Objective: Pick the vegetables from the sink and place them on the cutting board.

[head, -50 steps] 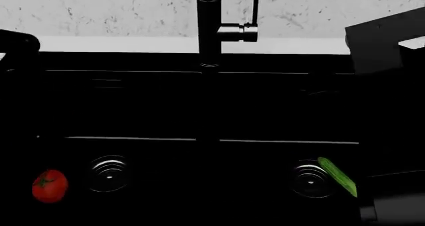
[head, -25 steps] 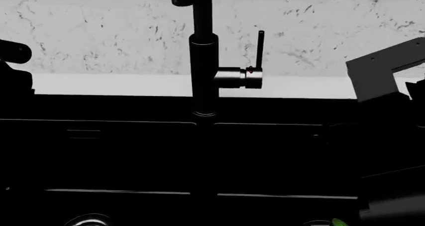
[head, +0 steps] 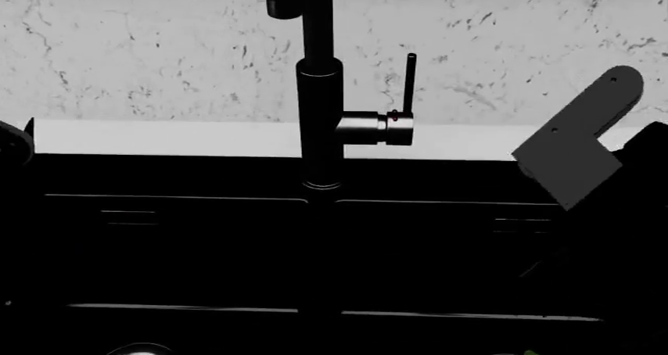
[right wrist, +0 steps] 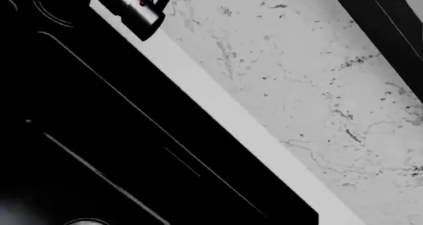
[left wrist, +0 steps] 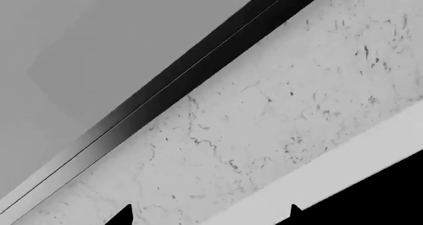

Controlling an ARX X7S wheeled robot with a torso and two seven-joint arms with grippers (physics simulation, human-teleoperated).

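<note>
The black sink (head: 188,253) fills the lower head view, its faucet (head: 319,97) upright at the centre. The tomato and the cutting board are out of view. A tiny green sliver at the bottom edge may be the cucumber (head: 528,353). My left gripper (left wrist: 210,216) is open: two dark fingertips (left wrist: 124,216) stand wide apart with only the marbled wall between them. A grey bracket of my right arm (head: 572,148) is raised over the right basin. The right wrist view shows the sink wall (right wrist: 99,136) and faucet handle (right wrist: 137,9), but its fingers are lost in black.
A pale marbled wall (head: 156,50) and a light ledge (head: 167,138) run behind the sink. One drain rim (head: 136,347) peeks at the bottom left of the head view. Part of my left arm (head: 12,142) shows at the far left edge.
The head view has tilted upward, so the tomato and most of the cucumber slid out at the bottom. My right arm's grey bracket has turned.
</note>
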